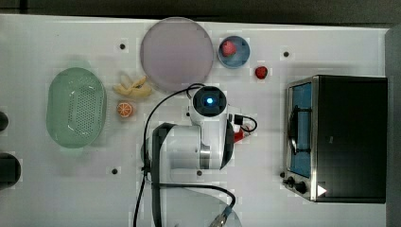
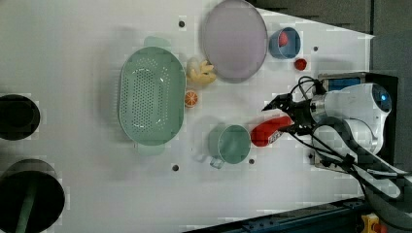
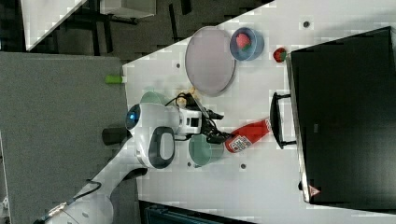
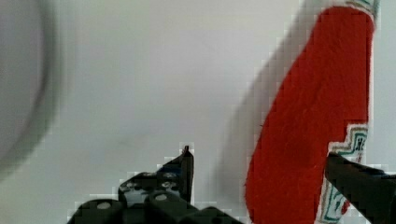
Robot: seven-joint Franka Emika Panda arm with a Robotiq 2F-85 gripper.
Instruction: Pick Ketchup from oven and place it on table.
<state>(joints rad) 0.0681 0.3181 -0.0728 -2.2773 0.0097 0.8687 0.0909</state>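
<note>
One bottle: the ketchup [image 3: 247,136] lies on its side on the white desk [image 1: 56,189], out of the oven [image 1: 350,137].
Bottle position: in the right view it lies between the green mug [image 3: 201,150] and the oven's dark handle [image 3: 276,120], label end toward the arm.
Hand: the hand [image 2: 284,115] has its fingers spread; in the wrist view one fingertip [image 4: 186,164] stands apart from the bottle's red side and the other finger [image 4: 359,182] is at its label edge, so nothing is clamped.
Hand position: in the left view it hovers at the ketchup's right end, just beside the mug.
Oven: door shut, at the top view's right, glass facing the arm.
Left of the arm in the top view: a green colander [image 1: 75,113], an orange slice [image 1: 125,109] and a peeled banana [image 1: 133,88].
Far side in the top view: a grey plate [image 1: 177,53], a blue bowl [image 1: 241,56] holding a strawberry [image 1: 229,48], and a loose strawberry [image 1: 261,72] near the oven.
</note>
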